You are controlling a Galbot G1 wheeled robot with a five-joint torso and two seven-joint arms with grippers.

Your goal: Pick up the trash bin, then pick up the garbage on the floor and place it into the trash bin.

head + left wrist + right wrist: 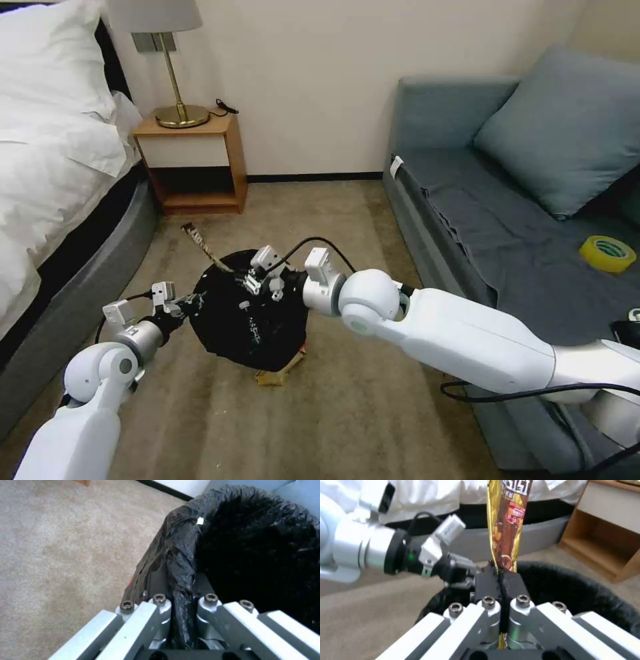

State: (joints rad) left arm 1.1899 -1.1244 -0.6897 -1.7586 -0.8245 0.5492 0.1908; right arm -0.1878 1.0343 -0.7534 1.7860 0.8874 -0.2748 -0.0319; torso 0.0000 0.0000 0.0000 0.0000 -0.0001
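The trash bin (247, 320), lined with a crinkled black bag, is held tilted over the carpet. My left gripper (181, 307) is shut on its near-left rim, and the left wrist view shows the bag (180, 555) pinched between the fingers of that gripper (180, 582). My right gripper (252, 281) hovers over the bin's mouth, shut on a gold-brown snack wrapper (202, 245) that sticks out past the far rim. In the right wrist view the wrapper (506, 530) rises from the right gripper (500, 577) above the bin (586, 592). A tan piece of garbage (277, 375) lies on the floor under the bin.
A bed (60, 173) runs along the left, with a wooden nightstand (193, 160) and a lamp by the wall. A grey sofa (507, 220) on the right carries a yellow tape roll (607, 253) and a black phone (627, 330). Open carpet lies in front.
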